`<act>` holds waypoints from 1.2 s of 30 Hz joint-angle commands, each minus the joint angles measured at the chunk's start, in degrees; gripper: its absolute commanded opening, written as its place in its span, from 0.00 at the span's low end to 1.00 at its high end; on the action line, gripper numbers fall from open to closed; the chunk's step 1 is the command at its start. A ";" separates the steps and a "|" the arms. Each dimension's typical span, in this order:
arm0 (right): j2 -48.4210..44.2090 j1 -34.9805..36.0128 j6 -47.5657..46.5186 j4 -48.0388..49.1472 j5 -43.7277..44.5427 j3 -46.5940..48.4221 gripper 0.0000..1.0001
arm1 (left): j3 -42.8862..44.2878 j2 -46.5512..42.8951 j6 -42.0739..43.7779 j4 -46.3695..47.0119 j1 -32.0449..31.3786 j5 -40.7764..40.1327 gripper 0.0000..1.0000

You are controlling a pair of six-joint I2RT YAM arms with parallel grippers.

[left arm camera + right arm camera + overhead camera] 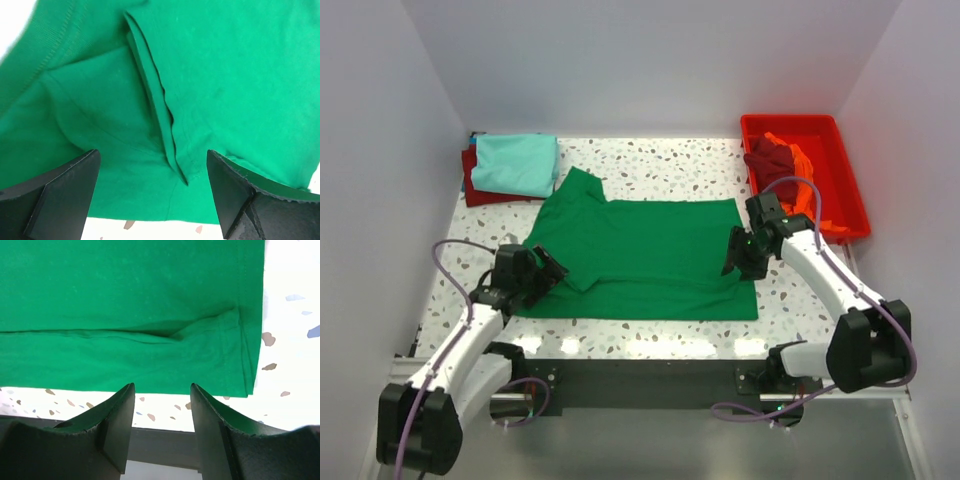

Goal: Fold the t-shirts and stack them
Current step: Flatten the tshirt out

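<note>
I have the speckled white surface [650,160] with bare room along its far side, between the folded stack and the tray, and a narrower bare strip along its near edge. The bright green cloth t-shirt [650,255] lies spread flat across the middle, hem to the right. 1 sleeve points to the far left and the other is folded in over the body. The red plastic tray [790,121] sits at the far right corner and holds a crumpled orange t-shirt [807,160] and a crumpled dark red t-shirt [770,155]. At the far left, a folded light teal t-shirt [515,165] rests on a folded dark red t-shirt [472,188], just beside the green sleeve. My left hand [550,268] hovers released, fingers wide, over the folded-in sleeve. My right hand [733,262] is released as well, with nothing between its fingers, at the hem edge.
</note>
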 commanded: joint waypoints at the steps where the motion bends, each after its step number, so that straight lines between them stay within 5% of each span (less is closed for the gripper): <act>1: -2.01 0.20 -0.41 -2.50 -0.94 0.55 0.52 | 2.65 3.99 0.34 4.37 -1.68 0.87 0.92; 16: -5.87 0.28 0.47 -1.01 -1.03 -3.58 0.52 | 7.84 13.31 2.98 8.24 -1.86 -2.55 0.89; 36: -5.17 0.28 1.18 0.23 -0.77 -4.99 0.52 | 11.26 20.79 1.66 13.17 -3.00 0.43 0.70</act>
